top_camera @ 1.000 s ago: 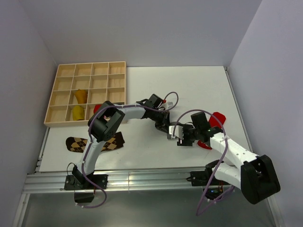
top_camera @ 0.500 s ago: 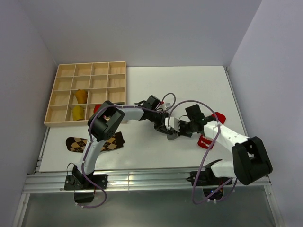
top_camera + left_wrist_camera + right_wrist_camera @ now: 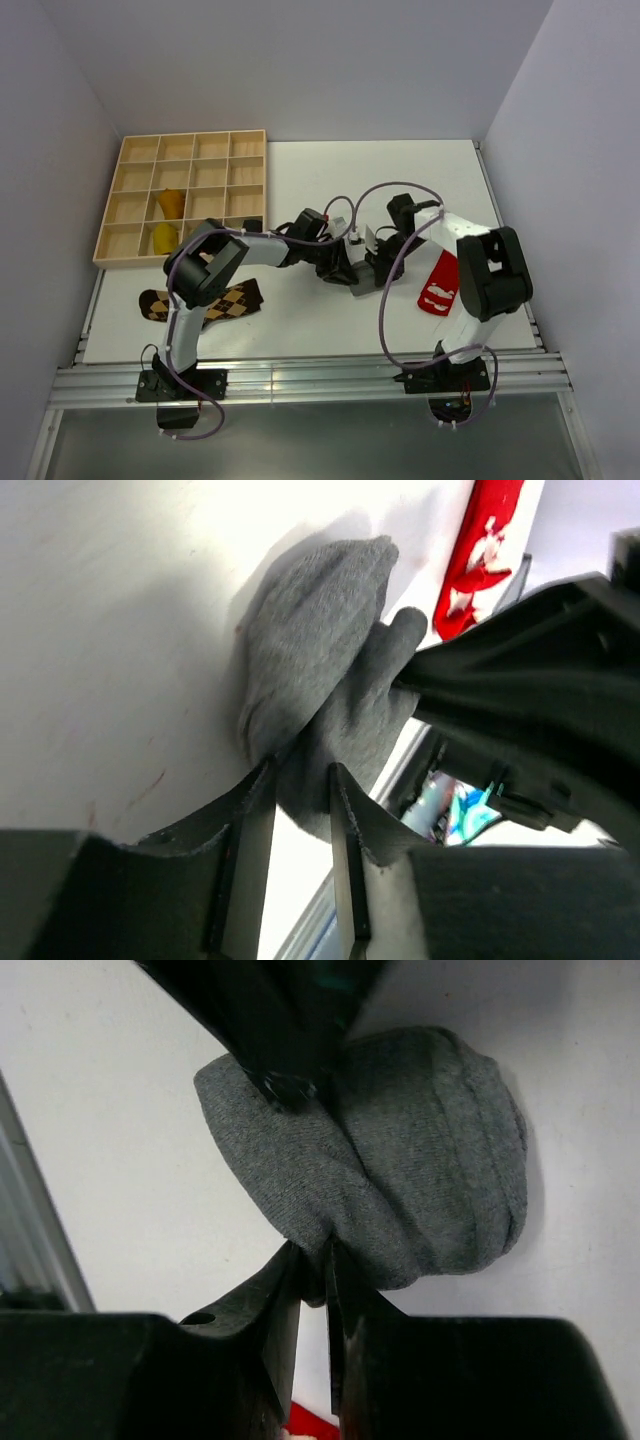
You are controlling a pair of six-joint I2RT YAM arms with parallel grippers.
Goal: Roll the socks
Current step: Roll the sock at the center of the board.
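A plain grey sock [image 3: 360,275], balled into a bundle [image 3: 420,1150], lies mid-table between both grippers. My right gripper [image 3: 315,1260] is shut on a fold at the bundle's near edge. My left gripper [image 3: 298,780] stands on the bundle's other side [image 3: 320,670]; its jaws are parted, with grey cloth loosely between the tips. In the top view the left gripper [image 3: 345,268] and right gripper [image 3: 372,262] almost meet. A red sock with white marks [image 3: 440,285] lies flat to the right. Brown-tan argyle socks [image 3: 235,298] lie at the front left.
A wooden compartment tray [image 3: 185,150] stands at the back left and holds two mustard bundles [image 3: 170,203] [image 3: 163,237]. The right arm's cable loops above the grey sock. The table's front rail runs along the near edge.
The right gripper shut on the grey bundle. The left gripper's jaws parted from shut.
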